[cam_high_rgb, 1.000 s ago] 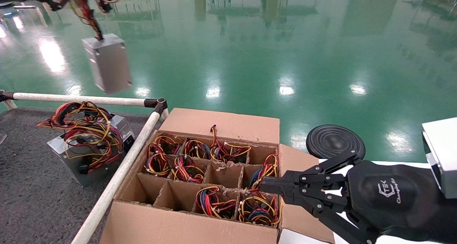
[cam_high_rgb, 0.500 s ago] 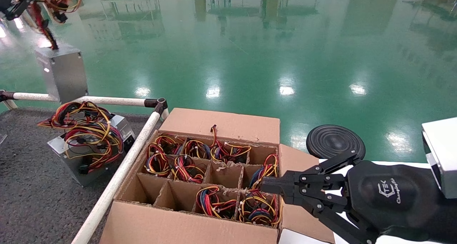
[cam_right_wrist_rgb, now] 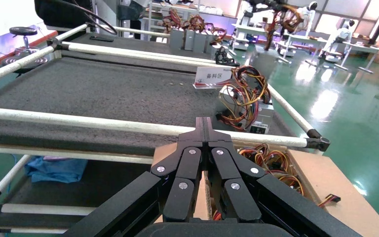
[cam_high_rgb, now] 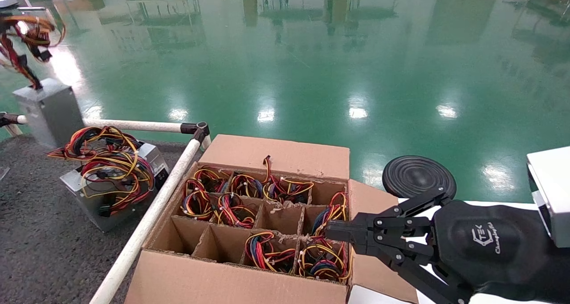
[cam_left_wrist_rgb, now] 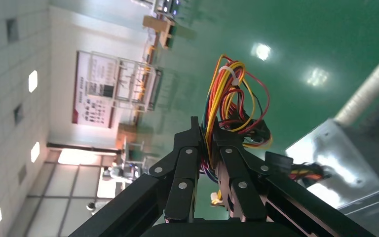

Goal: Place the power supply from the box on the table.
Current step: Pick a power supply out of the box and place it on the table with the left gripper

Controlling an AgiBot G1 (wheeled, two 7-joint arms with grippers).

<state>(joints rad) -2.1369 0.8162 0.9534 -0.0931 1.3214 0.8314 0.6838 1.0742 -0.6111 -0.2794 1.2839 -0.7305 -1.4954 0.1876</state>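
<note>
Power supply, the small silver-grey metal box [cam_high_rgb: 49, 110], is hanging by its tied red, yellow and black wire bundle [cam_left_wrist_rgb: 232, 108], which your left gripper [cam_left_wrist_rgb: 208, 134] is clenching because the casing offers no easy grip. You are carrying it over the white pipe rail [cam_high_rgb: 133, 125] at the far edge of the dark grey speckled table [cam_high_rgb: 40, 246], near another unit [cam_high_rgb: 111, 184]. Your right gripper [cam_high_rgb: 331, 231], fingers pressed together, is idling above the brown cardboard box [cam_high_rgb: 276, 155].
</note>
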